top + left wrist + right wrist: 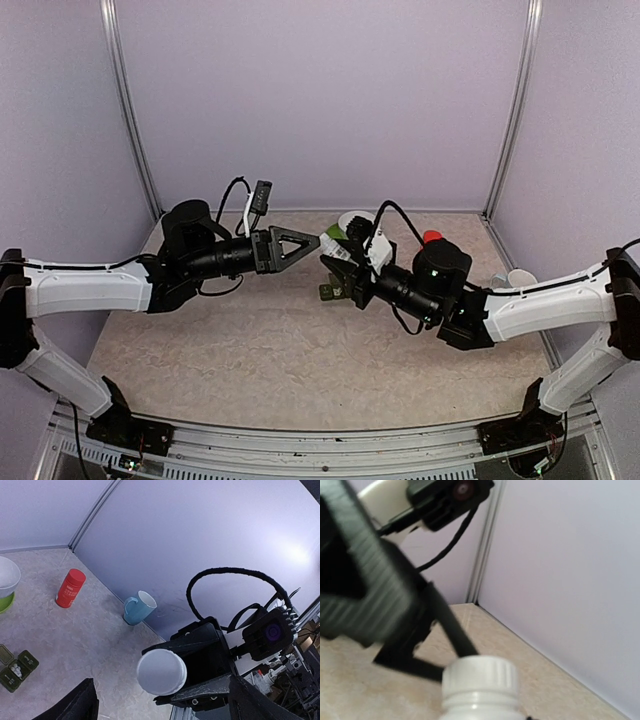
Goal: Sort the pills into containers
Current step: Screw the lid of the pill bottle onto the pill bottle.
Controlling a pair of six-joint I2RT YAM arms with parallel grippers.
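Pincer of the left arm (300, 245) wide open, fingers (75, 705) spread toward the two lower corners of the left wrist view, nothing held between them. Raised over the tabletop (250, 350) and pointing right, toward the right pincer (345, 268); tips near each other but apart.

Right pincer closed on a small white bottle (161, 671), one round end turned to the left wrist camera, ribbed cap (480, 677) at the bottom of the right wrist view. Blurred dark body of the left pincer across the upper left of that same view.

Just on the near side of the right pincer, seen from above: dark green pill organizer (328, 292), flat on the tabletop around its middle. Same pill organizer at the lower left edge of the left wrist view (15, 667), at least one compartment open, a few small white pills (16, 670) inside. Height of the bottle above it impossible to tell.

Farther back, near the rear wall: white bowl (355, 218) with green at its base. To the right of it, red bottle (432, 237) standing upright. Well off to the right edge, by the side wall: blue mug (139, 607), upright.
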